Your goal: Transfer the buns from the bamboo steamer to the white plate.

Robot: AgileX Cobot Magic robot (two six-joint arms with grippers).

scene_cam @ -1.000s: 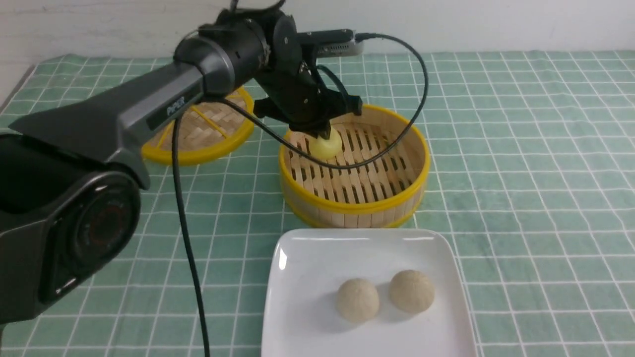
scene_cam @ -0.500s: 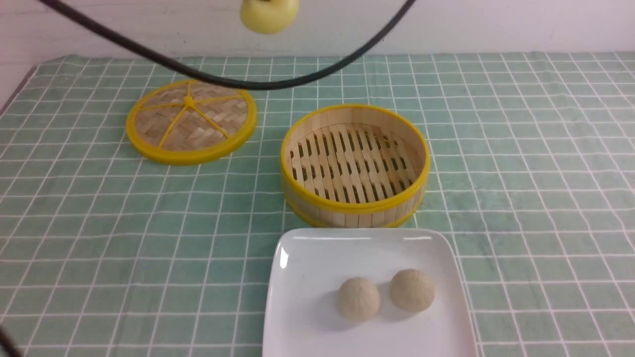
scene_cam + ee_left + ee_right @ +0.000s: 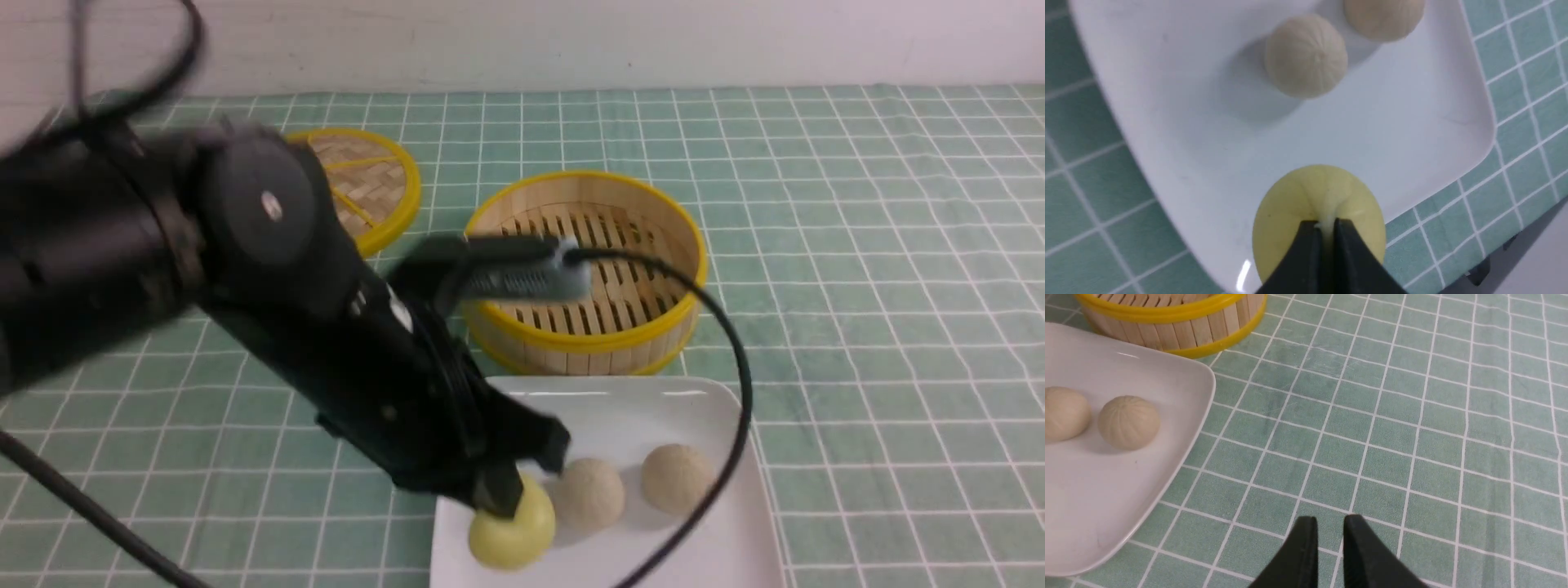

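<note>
My left gripper is shut on the pale yellow bun, pinching its top between the black fingertips. The bun is low at the front left edge of the white plate; I cannot tell whether it touches. Two beige buns lie side by side on the plate, just right of the yellow one. The bamboo steamer behind the plate holds nothing. My right gripper is out of the front view; it hovers over bare cloth right of the plate, jaws partly open and holding nothing.
The flat woven lid lies at the back left, partly hidden by my left arm. The arm's black cable loops over the steamer and the plate's right side. Green checked cloth covers the table.
The left gripper lifted the yellow bun out of the steamer, swung it high, then brought it down and forward to the plate's front left. The two beige buns stayed put.
</note>
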